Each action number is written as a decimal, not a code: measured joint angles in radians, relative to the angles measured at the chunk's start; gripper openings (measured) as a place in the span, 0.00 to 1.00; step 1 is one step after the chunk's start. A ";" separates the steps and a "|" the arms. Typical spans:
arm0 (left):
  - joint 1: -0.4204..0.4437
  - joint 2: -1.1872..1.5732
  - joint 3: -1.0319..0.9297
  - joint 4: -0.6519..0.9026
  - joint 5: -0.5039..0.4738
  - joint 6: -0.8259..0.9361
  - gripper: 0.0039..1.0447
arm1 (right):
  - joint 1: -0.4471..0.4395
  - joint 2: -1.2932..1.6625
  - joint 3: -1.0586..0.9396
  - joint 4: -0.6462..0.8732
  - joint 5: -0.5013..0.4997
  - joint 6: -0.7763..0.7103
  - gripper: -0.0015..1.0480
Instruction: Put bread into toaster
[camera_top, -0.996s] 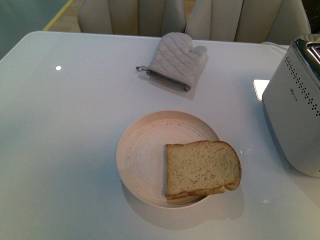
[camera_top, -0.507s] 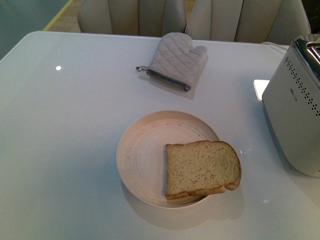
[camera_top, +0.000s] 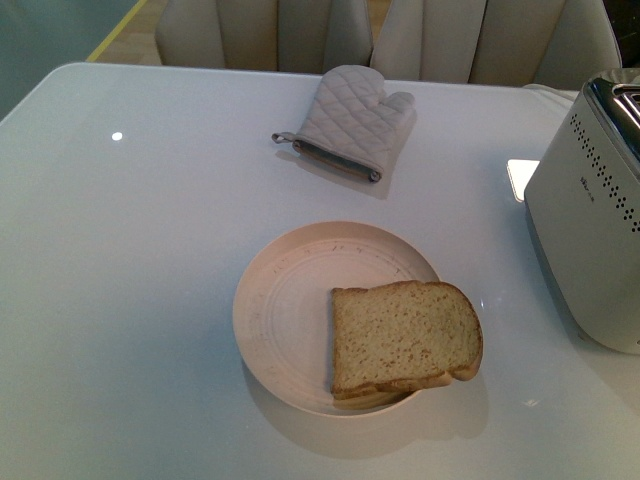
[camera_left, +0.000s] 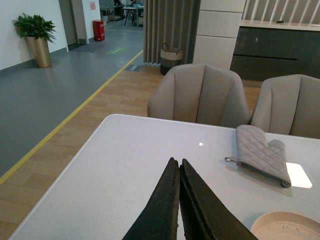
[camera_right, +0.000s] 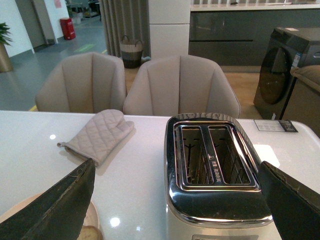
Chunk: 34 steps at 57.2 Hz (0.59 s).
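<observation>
The bread (camera_top: 405, 338), a tan slice with a brown crust, lies flat on the right side of a round cream plate (camera_top: 285, 310) near the table's front. The silver-white toaster (camera_top: 590, 220) with rows of dark holes stands at the table's right edge. In the right wrist view its shiny top (camera_right: 215, 165) shows two empty slots, and a corner of the bread (camera_right: 90, 234) shows low down. My right gripper (camera_right: 177, 172) is open wide, above and in front of the toaster. My left gripper (camera_left: 179, 162) is shut and empty above the table's left part. Neither arm shows in the front view.
A grey quilted oven mitt (camera_top: 350, 120) lies at the back middle of the white table (camera_top: 130, 260); it also shows in the left wrist view (camera_left: 262, 155) and in the right wrist view (camera_right: 97, 135). Beige chairs (camera_top: 260, 35) stand behind the table. The plate's rim (camera_left: 290, 227) shows by the left fingers.
</observation>
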 joint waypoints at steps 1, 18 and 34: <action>0.000 -0.027 0.000 -0.033 0.000 0.000 0.03 | 0.000 0.000 0.000 0.000 0.000 0.000 0.91; 0.000 -0.186 -0.045 -0.143 0.000 0.003 0.03 | 0.000 0.000 0.000 0.000 0.000 0.000 0.91; -0.001 -0.191 -0.045 -0.143 0.000 0.003 0.05 | 0.000 0.000 0.000 0.000 0.000 0.000 0.91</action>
